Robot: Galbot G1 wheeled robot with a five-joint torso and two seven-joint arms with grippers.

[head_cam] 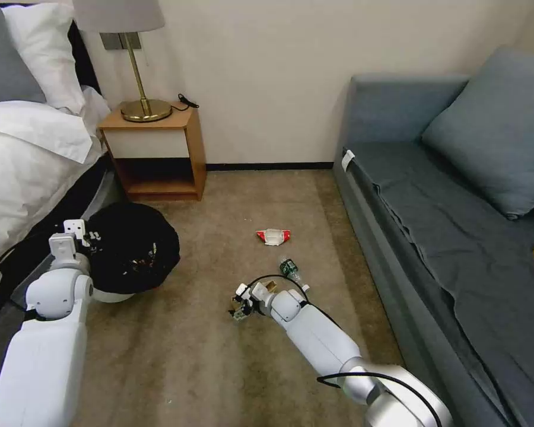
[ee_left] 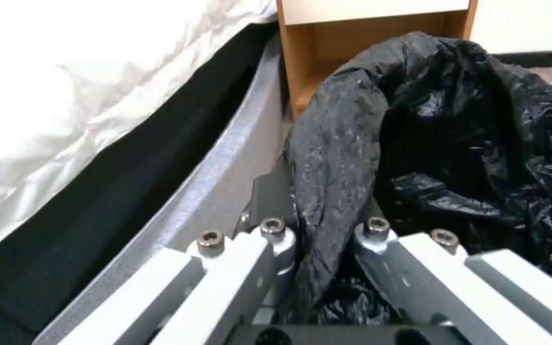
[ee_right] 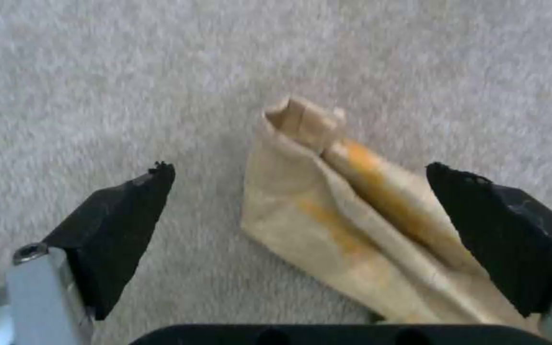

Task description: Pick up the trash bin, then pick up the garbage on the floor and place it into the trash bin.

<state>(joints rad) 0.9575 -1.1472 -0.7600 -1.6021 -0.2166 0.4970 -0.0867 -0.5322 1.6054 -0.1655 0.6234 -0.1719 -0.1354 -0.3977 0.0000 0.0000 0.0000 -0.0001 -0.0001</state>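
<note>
Right gripper (ee_right: pixel 302 211): I am holding it low over the carpet (ee_right: pixel 97 72) with its black pads (ee_right: pixel 122 225) spread wide apart, straddling the brown paper bag (ee_right: pixel 346 225) so that both sides can be met at once.
Brown paper bag: it is lying flat between the pads, nearer one pad than the other; creased lengthwise, tan with orange streaks, one end folded into a small knot.
Left gripper (ee_left: pixel 324 235): I am keeping it clamped on the rim of the trash bin (head_cam: pixel 130 249), one finger outside and one inside the black liner (ee_left: pixel 333 158), so the bin is hanging beside the bed (head_cam: pixel 29 154) with its mouth facing the work.
Trash bin: white body showing under the crinkled black liner, which is glossy and folded over the rim; it is sitting well apart from the right gripper, on its far left.
Bottle (head_cam: pixel 291 270): clear with a green label, lying just beyond the right gripper.
Red-and-white packet (head_cam: pixel 273 236): lying farther out past the bottle.
Judgement: the bin appears secured, and I am reading the bag as the piece being approached.
</note>
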